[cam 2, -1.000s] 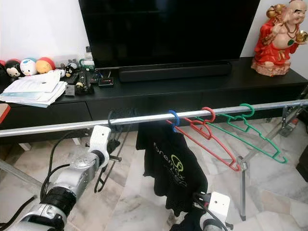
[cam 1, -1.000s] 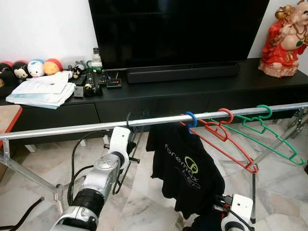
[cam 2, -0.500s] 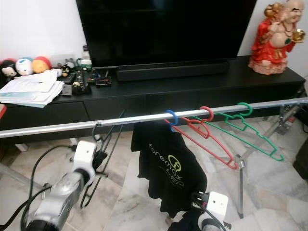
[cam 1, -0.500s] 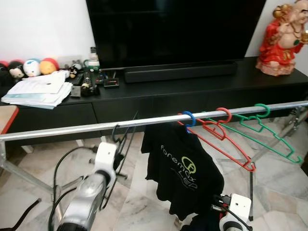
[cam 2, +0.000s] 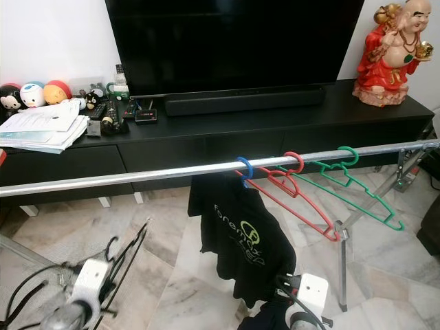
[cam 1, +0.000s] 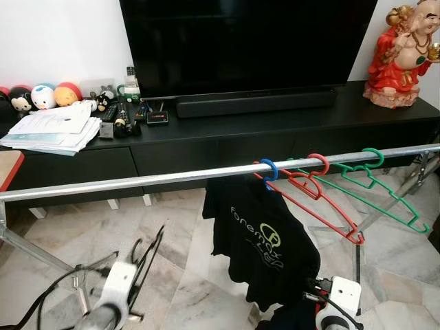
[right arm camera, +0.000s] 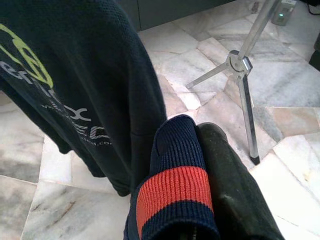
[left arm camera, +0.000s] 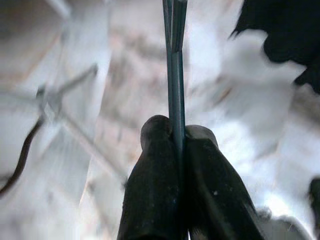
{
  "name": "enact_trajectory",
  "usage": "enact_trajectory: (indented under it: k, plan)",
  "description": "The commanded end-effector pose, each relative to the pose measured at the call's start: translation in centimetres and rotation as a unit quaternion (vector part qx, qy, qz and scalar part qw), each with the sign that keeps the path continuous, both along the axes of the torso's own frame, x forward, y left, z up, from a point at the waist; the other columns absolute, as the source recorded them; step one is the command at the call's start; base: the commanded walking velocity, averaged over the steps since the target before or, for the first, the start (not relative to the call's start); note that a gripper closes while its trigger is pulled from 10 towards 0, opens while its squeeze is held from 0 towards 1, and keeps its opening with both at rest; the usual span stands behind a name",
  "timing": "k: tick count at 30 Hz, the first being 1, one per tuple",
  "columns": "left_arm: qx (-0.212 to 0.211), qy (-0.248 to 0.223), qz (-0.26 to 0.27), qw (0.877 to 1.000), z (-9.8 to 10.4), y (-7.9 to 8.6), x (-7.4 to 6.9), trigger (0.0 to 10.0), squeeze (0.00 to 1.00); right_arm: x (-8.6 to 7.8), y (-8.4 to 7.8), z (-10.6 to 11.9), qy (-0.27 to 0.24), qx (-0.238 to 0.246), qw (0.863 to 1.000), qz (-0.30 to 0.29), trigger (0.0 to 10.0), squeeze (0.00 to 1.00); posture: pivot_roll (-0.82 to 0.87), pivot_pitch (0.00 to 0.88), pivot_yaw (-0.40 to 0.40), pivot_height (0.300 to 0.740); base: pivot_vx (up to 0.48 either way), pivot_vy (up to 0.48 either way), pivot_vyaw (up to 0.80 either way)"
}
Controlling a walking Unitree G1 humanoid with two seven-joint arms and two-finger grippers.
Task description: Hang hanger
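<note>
Low beside the rail (cam 1: 103, 184), the left gripper (left arm camera: 176, 131) has its fingers pinched tight on a black hanger (cam 1: 146, 253), not yet hooked on. The right gripper (right arm camera: 200, 145) clamps a navy garment (right arm camera: 172, 190). A shirt (cam 1: 261, 240) and spare hangers (cam 1: 323, 199) already hang.

Both eye views looked forward and down from the head, sharing the rail (cam 1: 137, 182) and television (cam 2: 234, 45). Each wrist view looked closely along its own fingers toward the marble floor (right arm camera: 210, 65).

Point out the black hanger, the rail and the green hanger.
black hanger (cam 1: 147, 251), left eye view, its wire side.
rail (cam 1: 103, 184), left eye view, bare stretch.
green hanger (cam 1: 375, 159), left eye view, its hook.
</note>
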State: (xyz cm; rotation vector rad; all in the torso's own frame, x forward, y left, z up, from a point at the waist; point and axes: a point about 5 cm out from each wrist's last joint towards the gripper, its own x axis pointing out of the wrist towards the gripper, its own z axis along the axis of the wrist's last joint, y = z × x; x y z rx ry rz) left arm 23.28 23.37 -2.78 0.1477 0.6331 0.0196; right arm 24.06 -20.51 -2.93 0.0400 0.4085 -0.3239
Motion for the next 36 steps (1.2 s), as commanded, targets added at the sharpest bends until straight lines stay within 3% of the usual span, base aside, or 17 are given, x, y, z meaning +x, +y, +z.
enact_trajectory:
  k: [1,2,3,4,5,7,10,12,13,14,15,23,28,36]
  plan:
    - [-0.023,-0.041,0.058,0.997,1.0,1.5,0.5,10.0,0.0,0.2,0.0,0.3,-0.008,-0.004,1.0,0.0,10.0,0.0,0.01,0.071,0.019,0.74,0.0,0.0,0.0]
    - [-0.03,-0.071,0.085,0.993,2.0,2.4,0.9,10.0,0.0,0.2,-0.1,0.3,-0.01,-0.006,1.0,-0.001,10.0,0.0,0.02,0.073,0.019,0.74,0.0,0.0,0.0]
    - [-0.001,-0.091,0.083,0.992,3.1,3.5,1.7,10.0,0.0,0.2,-0.5,0.4,-0.013,-0.007,1.0,-0.003,10.0,0.0,0.06,0.064,0.016,0.74,0.0,0.0,0.0]
    - [-0.001,-0.091,0.083,0.992,3.1,3.5,1.7,10.0,0.0,0.2,-0.5,0.4,-0.013,-0.007,1.0,-0.003,10.0,0.0,0.06,0.064,0.016,0.74,0.0,0.0,0.0]
    - [0.015,-0.054,0.062,0.996,2.8,3.8,1.9,10.0,0.0,0.3,-0.4,0.4,-0.011,-0.009,1.0,0.003,10.0,0.0,0.08,0.064,0.016,0.74,0.0,0.0,0.0]
    - [-0.007,-0.045,0.071,0.996,2.4,4.0,1.9,10.0,0.0,0.3,-0.2,0.3,-0.006,-0.009,1.0,0.006,10.0,0.0,0.07,0.06,0.019,0.74,0.0,0.0,0.0]
    - [0.019,0.045,0.053,0.997,-0.8,3.5,-1.1,10.0,0.0,0.9,-0.3,0.9,-0.022,-0.006,1.0,-0.007,10.0,0.0,0.03,0.045,0.042,0.74,0.0,0.0,0.0]
    - [0.017,0.074,0.048,0.996,-1.9,3.1,-2.5,10.0,0.0,1.0,-0.3,1.0,-0.026,-0.006,1.0,-0.008,10.0,0.0,0.02,0.043,0.044,0.74,0.0,0.0,0.0]
    - [0.009,0.102,0.053,0.993,-3.2,2.6,-4.3,10.0,0.0,0.9,-0.3,1.0,-0.027,-0.009,1.0,-0.007,10.0,0.0,0.03,0.041,0.045,0.74,0.0,0.0,0.0]
    - [0.009,0.102,0.053,0.993,-3.2,2.6,-4.3,10.0,0.0,0.9,-0.3,1.0,-0.027,-0.009,1.0,-0.007,10.0,0.0,0.03,0.041,0.045,0.74,0.0,0.0,0.0]
    - [0.014,0.137,0.057,0.989,-4.3,2.4,-6.1,10.0,0.0,0.8,-0.3,0.9,-0.025,-0.01,1.0,-0.007,10.0,0.0,0.03,0.036,0.041,0.74,0.0,0.0,0.0]
    - [-0.002,0.207,0.088,0.974,-6.6,1.1,-10.8,10.0,0.0,0.6,-0.4,0.7,-0.02,-0.012,1.0,-0.002,10.0,0.0,0.04,0.021,0.04,0.74,0.0,0.0,0.0]
    - [-0.01,0.205,0.08,0.975,-6.7,0.7,-10.8,10.0,0.0,0.7,-0.3,0.8,-0.022,-0.011,1.0,-0.003,10.0,0.0,0.04,0.015,0.041,0.74,0.0,0.0,0.0]
    - [-0.008,0.186,0.085,0.979,-6.2,1.0,-9.2,10.0,0.0,0.9,-0.1,0.9,-0.024,-0.01,1.0,-0.001,10.0,0.0,0.04,0.024,0.04,0.74,0.0,0.0,0.0]
